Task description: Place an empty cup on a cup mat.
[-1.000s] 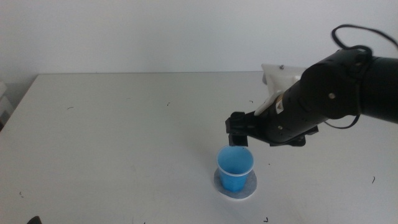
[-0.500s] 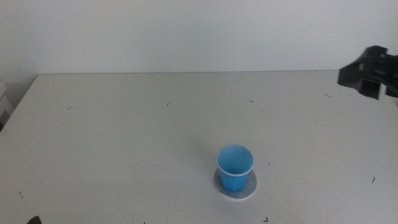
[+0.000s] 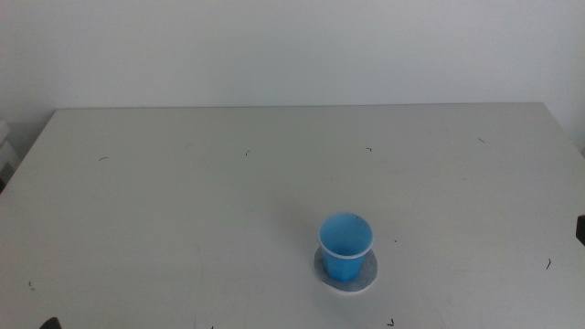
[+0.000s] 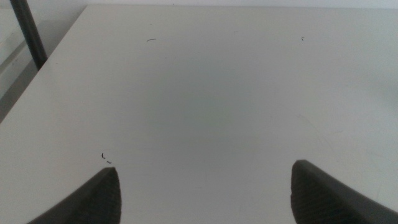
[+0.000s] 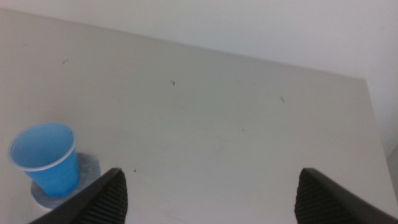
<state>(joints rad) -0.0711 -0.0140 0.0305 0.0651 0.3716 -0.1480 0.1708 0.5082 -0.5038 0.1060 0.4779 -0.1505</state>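
Observation:
The blue cup stands upright and empty on the grey cup mat, in the near middle of the table. No gripper touches it. The right wrist view shows the cup on the mat well off to one side of my right gripper, which is open and empty. In the middle view only a dark sliver of the right arm shows at the right edge. My left gripper is open and empty over bare table, far from the cup.
The white table carries only small dark specks. A white wall runs behind its far edge. A dark post stands beyond the table's edge in the left wrist view.
The right arm, which hovered just behind the cup a second ago, has pulled back to the right and out of the middle view. Cup and mat have not moved.

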